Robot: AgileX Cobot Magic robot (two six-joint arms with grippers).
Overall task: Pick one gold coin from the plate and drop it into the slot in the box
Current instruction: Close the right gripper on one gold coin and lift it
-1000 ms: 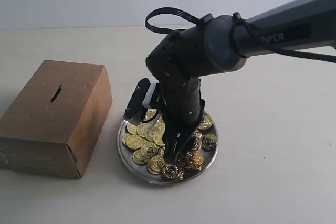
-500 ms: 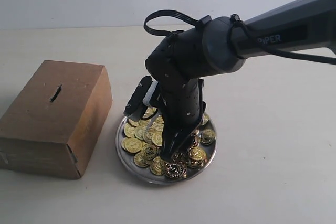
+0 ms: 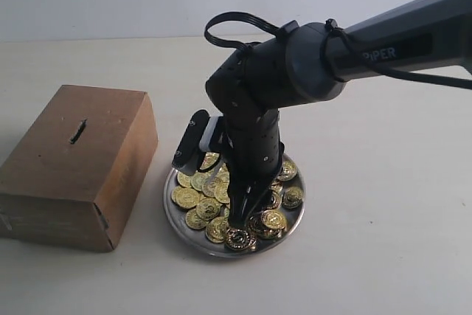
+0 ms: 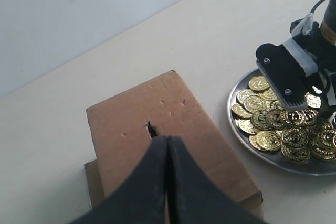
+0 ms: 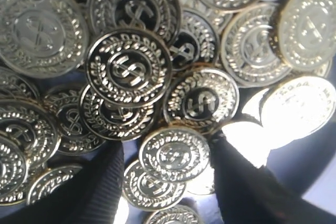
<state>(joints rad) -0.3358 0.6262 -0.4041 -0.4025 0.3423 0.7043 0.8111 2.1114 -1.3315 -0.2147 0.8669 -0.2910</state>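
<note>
Right wrist view: right gripper [image 5: 173, 182] jaws wide apart, straddling one gold coin [image 5: 176, 154], nothing gripped yet. Exterior view: plate [image 3: 221, 251] lower centre, box [image 3: 74, 160] at left. Coin judged thin, rigid, slick, overlapped by its neighbours; pinch across opposite rim edges. Left gripper [image 4: 167, 142] jaws shut, empty.

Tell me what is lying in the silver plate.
Overlapping gold coins fill the plate. The right gripper reaches down among them; its arm hides some coins behind it, and the heap covers most of the plate's floor.
</note>
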